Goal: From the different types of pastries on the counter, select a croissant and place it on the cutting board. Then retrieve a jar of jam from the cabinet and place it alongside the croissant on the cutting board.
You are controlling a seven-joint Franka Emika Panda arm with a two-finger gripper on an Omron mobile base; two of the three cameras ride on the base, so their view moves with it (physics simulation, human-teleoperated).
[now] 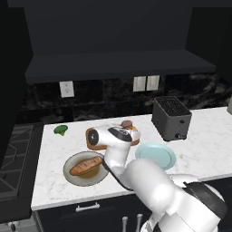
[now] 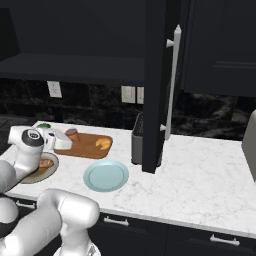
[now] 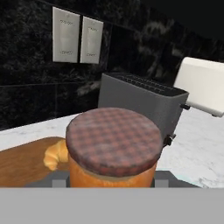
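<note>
The claw [image 3: 113, 183] pinches the jam jar [image 3: 113, 148] over the board [image 2: 87, 145]. The croissant [image 2: 104, 143] lies on the board, just beside the jar.

You've got the jar of jam [image 3: 113, 151] close up, checked reddish lid on top, between the finger tips. Croissant [image 3: 56, 154] just left behind it on the cutting board [image 3: 22, 157]; toaster [image 3: 140, 103] beyond.

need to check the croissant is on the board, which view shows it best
Right base view: the croissant lies uncovered on the cutting board. Hand view shows just its tip behind the jar of jam; in the left base view the arm hides it.
</note>
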